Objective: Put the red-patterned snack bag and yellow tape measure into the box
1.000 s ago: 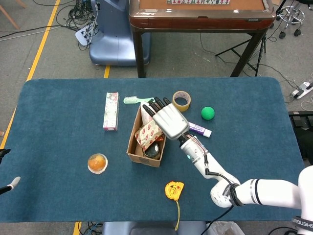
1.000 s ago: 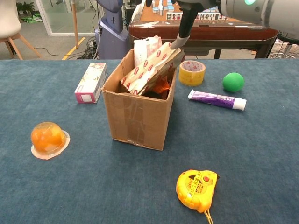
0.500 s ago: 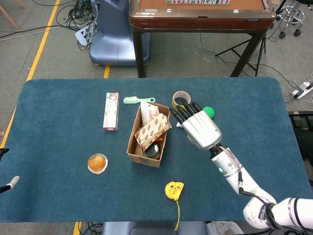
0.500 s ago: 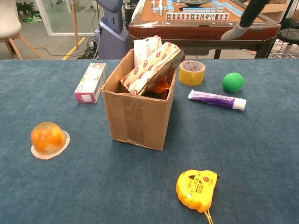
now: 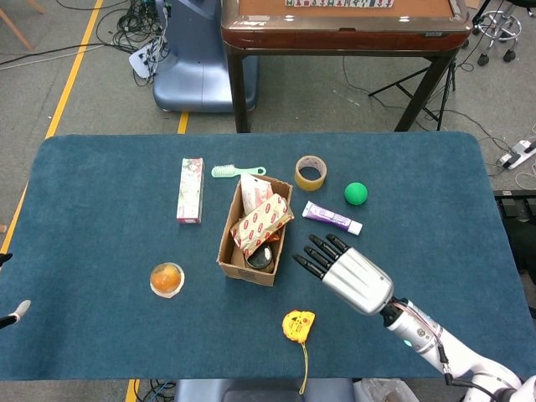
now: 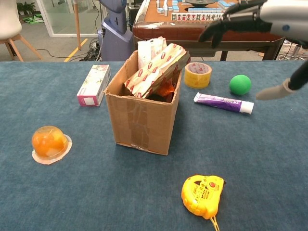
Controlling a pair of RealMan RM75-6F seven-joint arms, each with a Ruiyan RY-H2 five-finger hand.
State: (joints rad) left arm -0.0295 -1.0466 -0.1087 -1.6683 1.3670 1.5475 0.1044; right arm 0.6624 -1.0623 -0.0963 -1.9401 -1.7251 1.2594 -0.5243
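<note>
Right hand point(image 5: 350, 275) above bench point(image 5: 100, 318), palm down, fingers point(image 6: 216, 28) spread, empty, touching nothing. Left hand: only tip at frame edge, state unclear. Box point(image 5: 253, 243) just left of right hand; red-patterned snack bag point(image 5: 261, 223) inside, leaning over rim. Yellow tape measure point(image 5: 298, 325) on bench, near, below-left of hand, outside box.

Bright even light, soft shadows, sharp
</note>
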